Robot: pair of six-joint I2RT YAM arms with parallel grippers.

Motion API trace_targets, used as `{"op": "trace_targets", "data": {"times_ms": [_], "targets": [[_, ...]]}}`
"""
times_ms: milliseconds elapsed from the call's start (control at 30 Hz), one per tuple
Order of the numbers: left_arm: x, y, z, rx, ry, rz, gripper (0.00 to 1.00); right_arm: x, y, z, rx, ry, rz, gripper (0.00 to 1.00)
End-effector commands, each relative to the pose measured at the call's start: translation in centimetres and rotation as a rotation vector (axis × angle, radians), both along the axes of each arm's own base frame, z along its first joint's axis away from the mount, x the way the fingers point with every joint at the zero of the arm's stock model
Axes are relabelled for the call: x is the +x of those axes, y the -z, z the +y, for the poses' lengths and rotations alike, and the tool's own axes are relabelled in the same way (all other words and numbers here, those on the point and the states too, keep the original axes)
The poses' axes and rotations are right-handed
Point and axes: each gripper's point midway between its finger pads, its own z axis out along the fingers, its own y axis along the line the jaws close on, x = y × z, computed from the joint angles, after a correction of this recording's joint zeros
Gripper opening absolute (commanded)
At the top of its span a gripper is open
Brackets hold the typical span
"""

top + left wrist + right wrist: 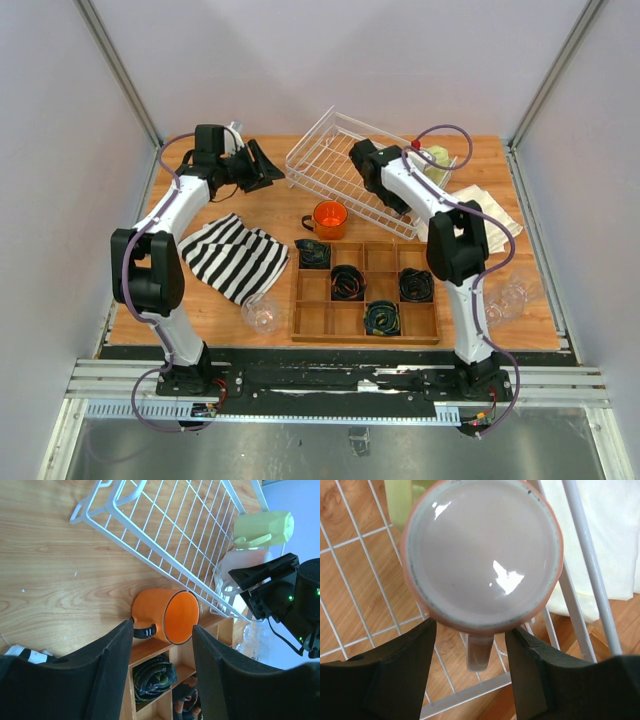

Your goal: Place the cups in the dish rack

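Note:
The white wire dish rack lies at the back middle of the table. A pale yellow-green mug and a white-pink mug sit in its right end, the pink one bottom up. My right gripper is open, with its fingers on either side of the pink mug's handle and not closed on it. An orange mug with a dark handle stands on the table between the rack and the wooden tray. My left gripper is open and empty, left of the rack. Clear tumblers lie at the front left and at the right.
A wooden compartment tray of rolled-up dark patterned cloths sits at the front middle. A black-and-white striped cloth lies at the left and a white cloth at the right beside the rack. Grey walls close in the table.

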Motion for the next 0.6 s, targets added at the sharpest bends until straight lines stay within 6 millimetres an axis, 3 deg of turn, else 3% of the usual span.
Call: {"op": "trace_targets", "data": {"times_ms": [0, 267, 500, 567], "targets": [[0.7, -1.7, 0.1, -0.005, 0.001, -0.056, 0.55, -0.5, -2.7, 1.5, -0.036, -0.052, -0.049, 0.58], [2.2, -2.8, 0.4, 0.018, -0.007, -0.089, 0.57, -1.6, -5.1, 3.5, -0.014, -0.144, -0.087, 0.58], [3.0, -3.7, 0.3, 0.021, -0.005, -0.119, 0.58, -1.0, -9.8, 3.5, -0.069, -0.295, -0.165, 0.57], [3.2, -3.7, 0.4, 0.034, -0.004, -0.120, 0.59, -0.6, -10.9, 3.5, -0.068, -0.370, -0.188, 0.52]]}}
